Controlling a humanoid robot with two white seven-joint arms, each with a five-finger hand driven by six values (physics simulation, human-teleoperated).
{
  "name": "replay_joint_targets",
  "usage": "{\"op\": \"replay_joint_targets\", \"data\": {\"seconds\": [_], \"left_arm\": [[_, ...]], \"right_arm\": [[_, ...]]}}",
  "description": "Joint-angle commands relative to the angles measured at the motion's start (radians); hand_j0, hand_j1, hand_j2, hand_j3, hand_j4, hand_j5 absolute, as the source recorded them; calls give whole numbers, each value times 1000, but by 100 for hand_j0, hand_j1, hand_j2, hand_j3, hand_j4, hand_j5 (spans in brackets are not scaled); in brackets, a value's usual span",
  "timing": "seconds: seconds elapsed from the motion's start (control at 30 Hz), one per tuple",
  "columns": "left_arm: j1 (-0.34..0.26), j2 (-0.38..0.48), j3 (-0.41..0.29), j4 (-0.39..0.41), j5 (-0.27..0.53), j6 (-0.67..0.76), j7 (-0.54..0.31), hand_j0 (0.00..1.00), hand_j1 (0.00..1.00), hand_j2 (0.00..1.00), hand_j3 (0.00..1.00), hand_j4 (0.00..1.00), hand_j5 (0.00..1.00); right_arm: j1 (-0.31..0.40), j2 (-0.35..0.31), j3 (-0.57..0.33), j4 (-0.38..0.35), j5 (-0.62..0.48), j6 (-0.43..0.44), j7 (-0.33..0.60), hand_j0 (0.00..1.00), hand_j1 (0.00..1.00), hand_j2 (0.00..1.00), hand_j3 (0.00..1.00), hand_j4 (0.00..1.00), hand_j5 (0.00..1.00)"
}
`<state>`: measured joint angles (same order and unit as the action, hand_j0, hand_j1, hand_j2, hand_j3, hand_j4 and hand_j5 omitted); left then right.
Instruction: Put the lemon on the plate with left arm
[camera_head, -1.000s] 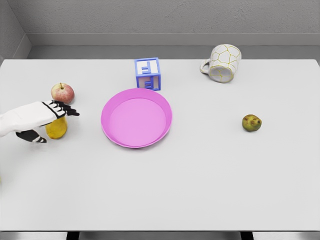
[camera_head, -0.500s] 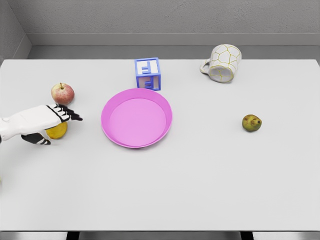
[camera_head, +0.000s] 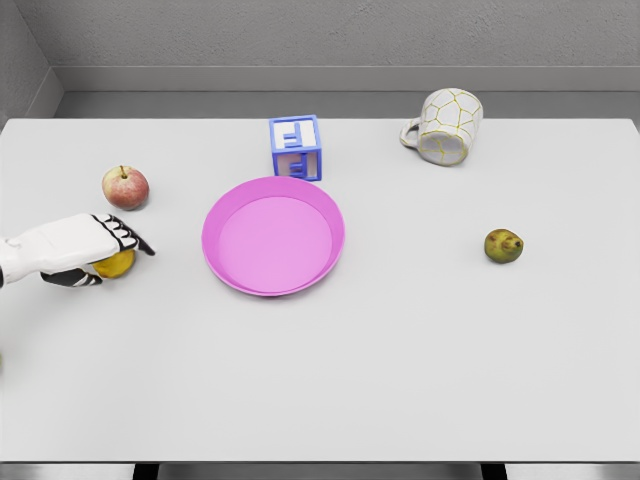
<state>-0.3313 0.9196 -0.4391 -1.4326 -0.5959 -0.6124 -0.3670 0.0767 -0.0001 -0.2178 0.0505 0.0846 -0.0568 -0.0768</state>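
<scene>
Item 1, table (camera_head: 400, 380): a plain white top that fills most of my view, matte and unmarked, its far edge straight against the wall and its near edge just above the bottom of the frame, where two dark supports show beneath it.

Item 2, room: a grey textured wall (camera_head: 300, 35) runs behind the table, with a paler grey band along its foot; a second grey wall meets it at the far left corner.

Item 3, my left robot hand (camera_head: 85, 250): it comes in from the left edge at the table's left side, white with dark fingers (camera_head: 130, 238) pointing right. It lies over the lemon (camera_head: 115, 264), fingers above and thumb beneath, wrapped about the fruit; only a sliver of yellow shows under the palm. I cannot tell whether the lemon is clear of the table.

Item 4, plate (camera_head: 215, 210): pink, round, shallow-rimmed, to the right of my hand and well apart from it, left of the table's centre.

Item 5, apple (camera_head: 125, 187): red, upright, just beyond my hand.

Item 6, block (camera_head: 296, 147): blue and white, touching the plate's far rim.

Item 7, mug (camera_head: 445, 126): white with yellow crackle lines, far right, tilted.

Item 8, small fruit (camera_head: 503, 245): brownish-green, right of the plate, alone.
</scene>
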Motion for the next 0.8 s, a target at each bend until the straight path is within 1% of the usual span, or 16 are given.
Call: {"op": "replay_joint_targets", "data": {"seconds": [0.0,0.03,0.07,0.1,0.17,0.5,0.53,0.63,0.77], "left_arm": [[0,1,0,0,-4,2,0,74,74,74,74,74,74],[0,1,0,0,-5,2,0,73,73,73,73,73,73],[0,1,0,-2,-15,2,0,68,68,68,68,68,68],[0,1,0,-2,-16,2,0,64,64,64,64,64,64],[0,1,0,-2,-16,2,0,62,62,62,62,62,62],[-8,2,17,-12,2,2,3,61,61,61,61,61,61],[-25,1,17,-14,5,2,3,61,61,61,61,61,61],[-29,-1,19,-14,18,2,3,61,61,61,61,61,61],[-41,-36,17,-15,16,2,3,61,61,61,61,61,61]], "right_arm": [[0,0,0,0,0,0,0,100,100,100,100,100,100],[0,0,0,0,0,0,0,100,100,100,100,100,100],[0,0,0,0,0,0,0,100,100,100,100,100,100],[0,0,0,0,0,0,0,100,100,100,100,100,100],[0,0,0,0,0,0,0,100,100,100,100,100,100],[0,0,0,0,0,0,0,100,100,100,100,100,100],[-2,0,0,0,0,0,0,100,100,100,100,100,100],[0,0,0,0,0,0,0,100,100,100,100,100,100],[0,0,0,0,0,0,0,100,100,100,100,100,100]]}}
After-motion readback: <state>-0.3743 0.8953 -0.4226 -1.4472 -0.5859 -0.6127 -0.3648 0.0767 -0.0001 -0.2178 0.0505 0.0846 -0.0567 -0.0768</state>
